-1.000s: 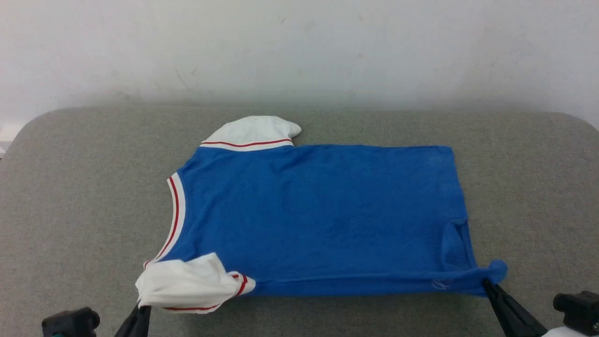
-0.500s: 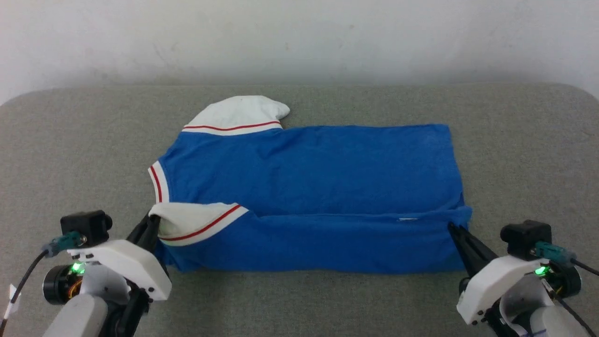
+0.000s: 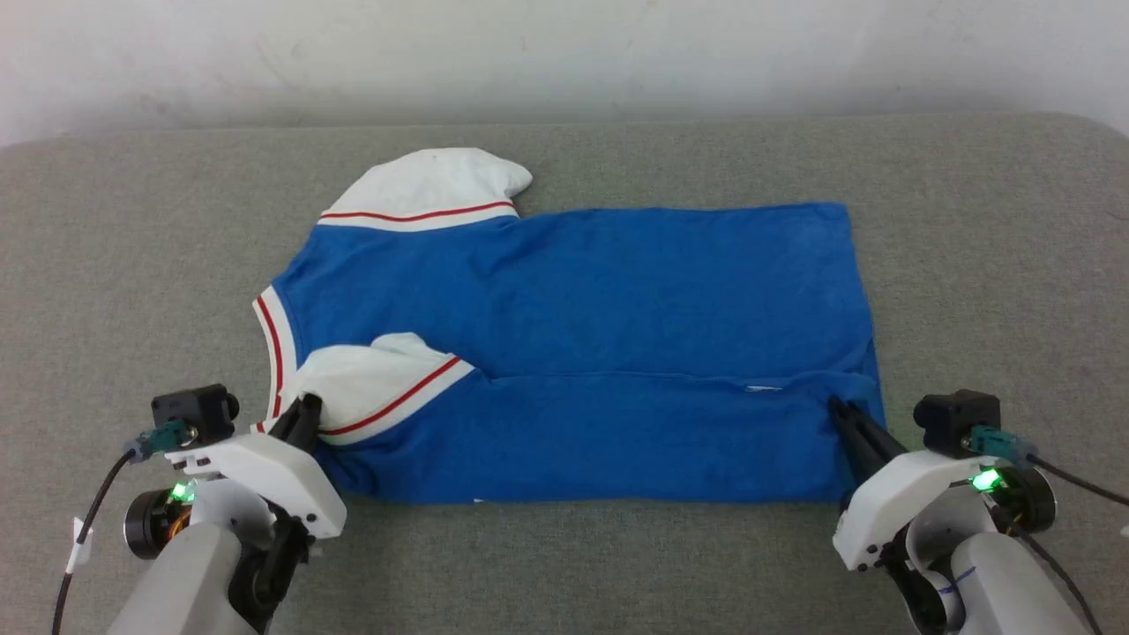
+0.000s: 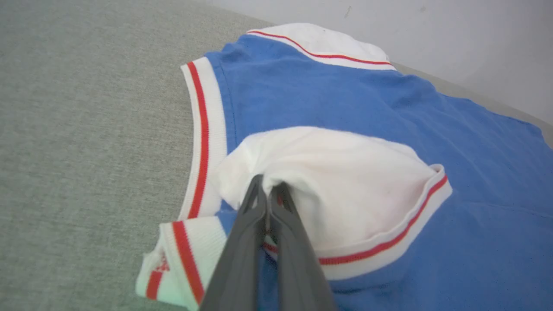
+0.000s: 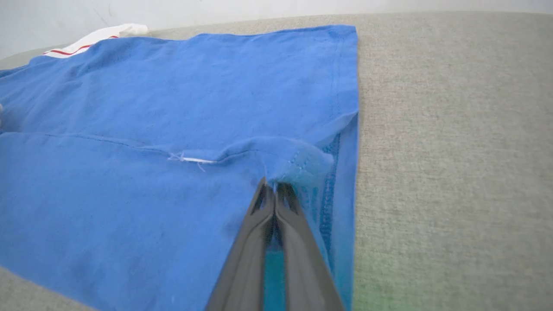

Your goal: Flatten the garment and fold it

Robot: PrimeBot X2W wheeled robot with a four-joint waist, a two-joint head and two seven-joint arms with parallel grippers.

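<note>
Both the left end effector (image 4: pixel 268 183) and right end effector (image 5: pixel 273 185) clamp the royal-blue, white-sleeved cloth T-shirt (image 3: pixel 617 291); equal, level travel should keep its fold straight.

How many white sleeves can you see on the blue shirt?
2. One sleeve lies at the shirt's far edge; the other is folded onto its body, pinched by the left gripper.

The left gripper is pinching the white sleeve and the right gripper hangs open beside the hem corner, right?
No: the right gripper is shut on the garment's hem corner, as the right wrist view shows. The left gripper does pinch the white sleeve.
</note>
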